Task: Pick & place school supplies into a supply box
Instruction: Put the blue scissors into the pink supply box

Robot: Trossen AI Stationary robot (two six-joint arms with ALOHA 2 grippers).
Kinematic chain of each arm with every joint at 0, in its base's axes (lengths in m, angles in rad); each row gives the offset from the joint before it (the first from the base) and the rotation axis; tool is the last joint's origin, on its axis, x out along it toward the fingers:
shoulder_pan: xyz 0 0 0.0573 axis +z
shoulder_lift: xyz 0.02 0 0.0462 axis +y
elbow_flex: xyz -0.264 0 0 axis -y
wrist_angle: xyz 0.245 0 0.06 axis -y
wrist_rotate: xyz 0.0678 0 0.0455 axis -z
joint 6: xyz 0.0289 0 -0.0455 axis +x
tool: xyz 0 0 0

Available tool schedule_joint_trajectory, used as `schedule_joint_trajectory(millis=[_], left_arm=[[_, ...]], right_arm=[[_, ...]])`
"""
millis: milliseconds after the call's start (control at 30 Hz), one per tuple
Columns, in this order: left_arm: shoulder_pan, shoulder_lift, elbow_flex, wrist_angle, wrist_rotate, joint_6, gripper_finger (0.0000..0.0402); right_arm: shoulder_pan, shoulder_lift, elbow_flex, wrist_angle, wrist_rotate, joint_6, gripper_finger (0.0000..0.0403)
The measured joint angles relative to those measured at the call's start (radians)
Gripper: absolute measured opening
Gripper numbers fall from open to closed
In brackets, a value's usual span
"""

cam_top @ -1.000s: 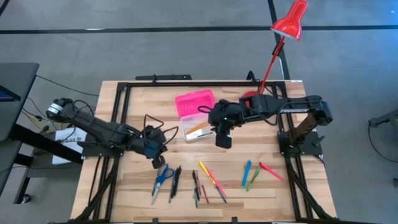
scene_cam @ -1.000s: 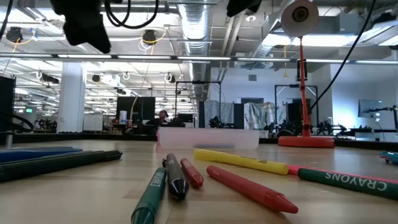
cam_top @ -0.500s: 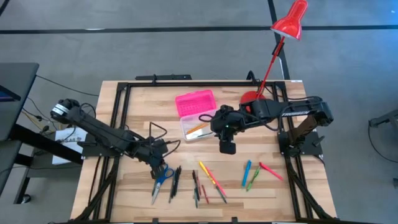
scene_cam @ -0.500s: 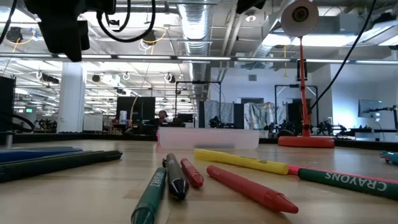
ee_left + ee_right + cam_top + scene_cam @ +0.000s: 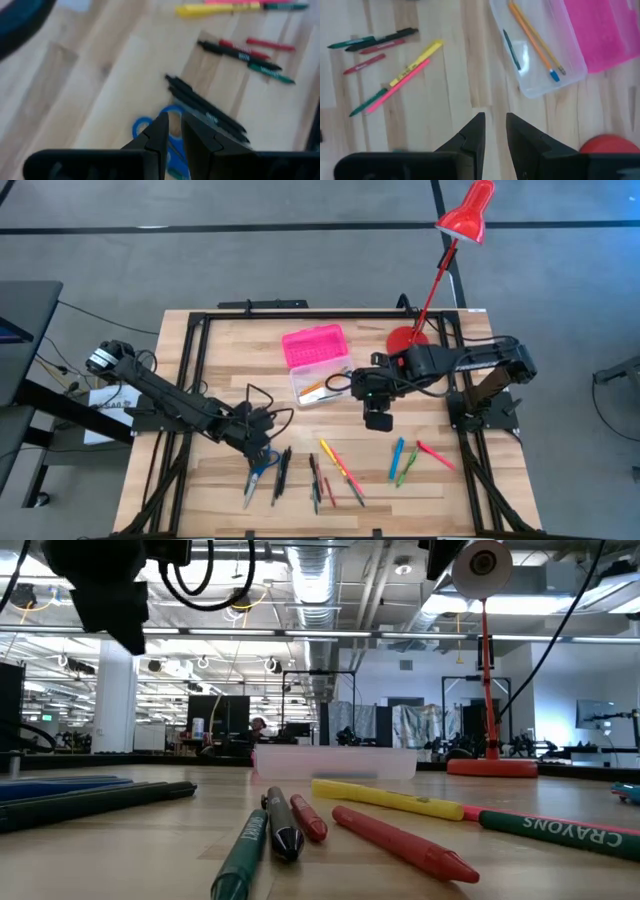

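Scissors [image 5: 262, 465] lie at the table's near-left with the pens, directly under the left gripper [image 5: 256, 442], whose nearly closed, empty fingers line up over the blue handles in its wrist view. The supply box [image 5: 318, 386] sits open mid-table, well apart. Right gripper [image 5: 378, 420] hovers empty, fingers slightly parted, beside the box.

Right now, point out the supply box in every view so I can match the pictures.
High view: supply box, back centre of the table, pink lid open.
Low view: clear base mid-distance, centre.
Left wrist view: not in it.
Right wrist view: upper right, pencils inside.
Shared landmark: red lamp base, beside the box.
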Motion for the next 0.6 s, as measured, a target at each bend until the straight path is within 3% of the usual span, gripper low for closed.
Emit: schedule_joint_trajectory(millis=[333,500,600], left_arm=[[-0.004,0.000,0.007,0.096,-0.187,0.095,0.0046],[-0.002,-0.001,0.011,0.173,-0.202,0.156,0.0046],[-0.002,-0.001,0.011,0.178,-0.211,0.155,0.0046]], right_arm=[[0.039,-0.074,-0.001,0.255,-0.003,-0.255,0.0069],[-0.010,-0.183,-0.012,0.262,0.003,-0.254,0.0050],[-0.035,-0.290,-0.087,0.306,0.003,-0.235,0.0030]])
